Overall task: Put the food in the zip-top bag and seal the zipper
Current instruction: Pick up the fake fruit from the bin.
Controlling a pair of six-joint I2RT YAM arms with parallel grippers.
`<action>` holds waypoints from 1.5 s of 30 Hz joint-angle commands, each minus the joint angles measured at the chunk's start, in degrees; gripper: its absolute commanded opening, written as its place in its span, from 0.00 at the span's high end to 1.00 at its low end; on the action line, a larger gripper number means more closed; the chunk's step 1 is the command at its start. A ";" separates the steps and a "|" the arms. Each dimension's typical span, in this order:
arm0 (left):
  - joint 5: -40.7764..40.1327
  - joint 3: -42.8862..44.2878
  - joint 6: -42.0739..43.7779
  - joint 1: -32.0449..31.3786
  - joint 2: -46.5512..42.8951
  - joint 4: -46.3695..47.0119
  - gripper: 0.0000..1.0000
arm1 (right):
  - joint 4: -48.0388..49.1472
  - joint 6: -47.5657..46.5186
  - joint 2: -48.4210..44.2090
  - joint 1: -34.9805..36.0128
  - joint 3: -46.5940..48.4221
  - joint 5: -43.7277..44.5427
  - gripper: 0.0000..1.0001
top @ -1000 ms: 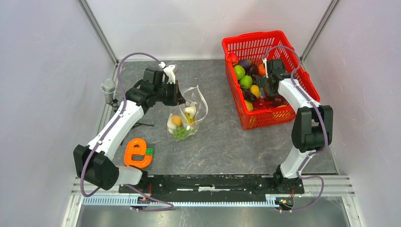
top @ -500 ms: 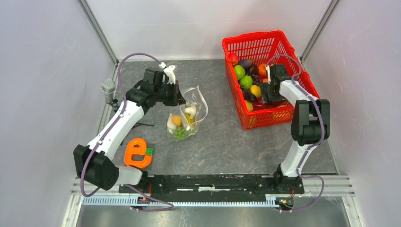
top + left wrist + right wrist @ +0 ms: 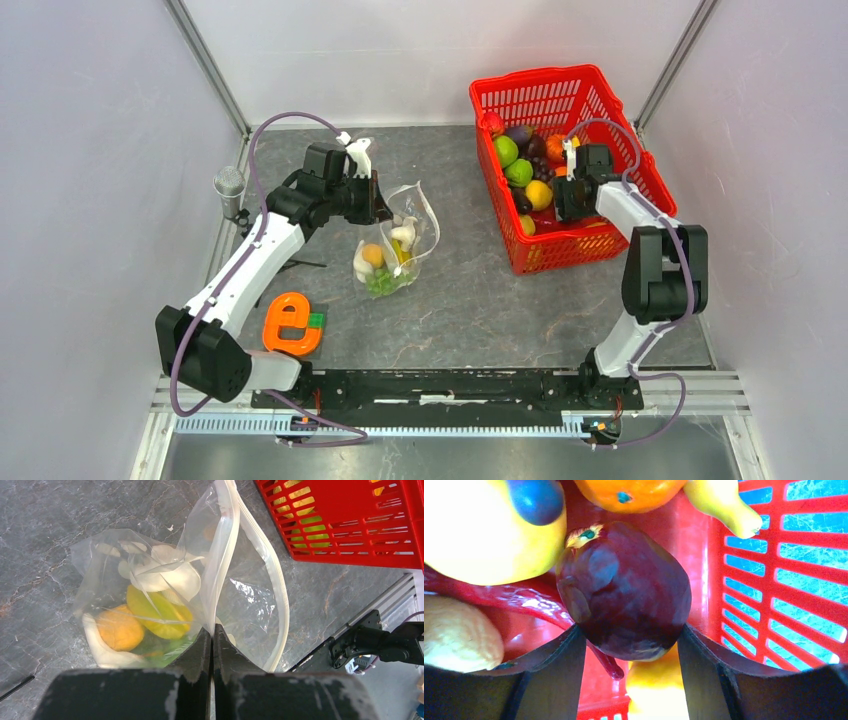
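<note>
The zip-top bag [image 3: 125, 575] lies on the table [image 3: 45, 525] nearer the arms, one side of its mouth, along the zipper [image 3: 281, 595], kept pinched tight in the left gripper [image 3: 211, 632]. Orange, yellow and green food [image 3: 120, 627] is already inside. Farther back, in the red basket [image 3: 590, 82], the right gripper [image 3: 630, 630] has been narrowed from wide open within the last second. A dark red fruit [image 3: 624, 585] is now clasped between its fingers, so a carry to the held-open bag is judged to be the aim.
</note>
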 commanded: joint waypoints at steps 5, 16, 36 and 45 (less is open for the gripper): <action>2.90 0.28 -1.54 -0.01 -0.37 3.53 0.98 | 7.00 2.74 -7.71 0.15 -4.84 -9.98 0.58; 3.04 -0.27 -1.71 0.03 -0.48 3.79 0.98 | 16.62 6.83 -11.68 0.15 -10.74 -29.19 0.53; 3.78 -0.71 -2.03 0.02 -0.61 4.17 0.98 | 15.04 9.69 -5.18 0.14 -6.04 -24.15 0.17; 3.20 -1.06 -1.75 -0.02 -1.05 4.16 0.98 | 19.77 14.48 -5.23 0.14 -9.51 -22.62 0.39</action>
